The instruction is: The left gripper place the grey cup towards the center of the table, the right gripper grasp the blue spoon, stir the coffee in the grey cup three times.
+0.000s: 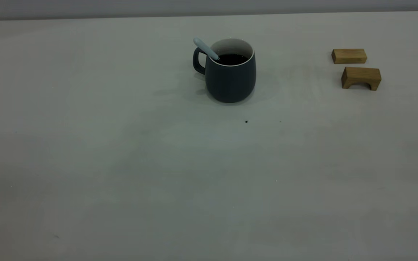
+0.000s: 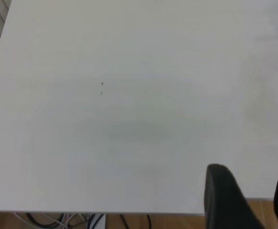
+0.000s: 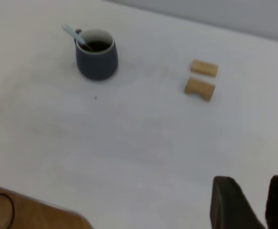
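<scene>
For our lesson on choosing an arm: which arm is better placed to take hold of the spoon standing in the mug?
Probably the right. Its wrist view shows the mug, the spoon and two wooden blocks beyond the open right end effector. The left end effector, also open, faces only bare table.

The table (image 1: 122, 163) is a wide, plain off-white surface with a few tiny dark specks. The grey cup (image 1: 230, 78) stands upright on it toward the far middle. Well off to the cup's right, two wooden blocks lie near each other: a flat block (image 1: 349, 56) farther back and an arched block (image 1: 361, 77) just in front.
</scene>
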### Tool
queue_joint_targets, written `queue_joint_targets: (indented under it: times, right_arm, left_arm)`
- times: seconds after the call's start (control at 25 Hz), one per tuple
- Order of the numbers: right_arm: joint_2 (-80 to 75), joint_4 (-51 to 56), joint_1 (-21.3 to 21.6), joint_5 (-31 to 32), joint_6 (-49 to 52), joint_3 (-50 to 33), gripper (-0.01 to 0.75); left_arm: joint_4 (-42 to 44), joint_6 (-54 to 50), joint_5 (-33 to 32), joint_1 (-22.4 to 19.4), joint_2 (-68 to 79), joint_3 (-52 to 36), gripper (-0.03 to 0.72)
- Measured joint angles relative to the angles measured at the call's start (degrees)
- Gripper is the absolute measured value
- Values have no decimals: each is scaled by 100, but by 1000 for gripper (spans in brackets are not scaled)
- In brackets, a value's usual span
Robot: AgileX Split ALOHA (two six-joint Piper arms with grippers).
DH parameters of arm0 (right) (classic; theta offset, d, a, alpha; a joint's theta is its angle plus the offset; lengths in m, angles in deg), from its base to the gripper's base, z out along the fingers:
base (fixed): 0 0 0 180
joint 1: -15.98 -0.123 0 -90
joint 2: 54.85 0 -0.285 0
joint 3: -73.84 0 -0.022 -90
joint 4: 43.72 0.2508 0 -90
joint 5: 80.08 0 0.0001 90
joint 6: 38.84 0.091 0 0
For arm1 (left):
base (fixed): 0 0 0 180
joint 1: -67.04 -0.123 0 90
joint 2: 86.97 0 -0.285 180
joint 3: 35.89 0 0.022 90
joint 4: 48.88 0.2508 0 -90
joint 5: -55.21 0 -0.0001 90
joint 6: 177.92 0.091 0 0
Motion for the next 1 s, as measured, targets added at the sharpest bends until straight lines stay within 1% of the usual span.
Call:
queue_joint_targets:
  times: [0.24, 0.4, 0.48, 1.0]
  right_arm:
    - [230, -95, 12, -194, 294, -680, 236]
    - [230, -294, 232, -299, 332, -920, 236]
    - [230, -322, 325, -377, 357, -959, 236]
    - [230, -567, 331, -418, 662, -989, 237]
  left_arm:
    - [0, 0, 0, 0, 0, 0, 333]
    - [0, 0, 0, 0, 0, 0, 333]
    - [0, 0, 0, 0, 0, 0, 333]
    - [0, 0, 0, 0, 0, 0, 333]
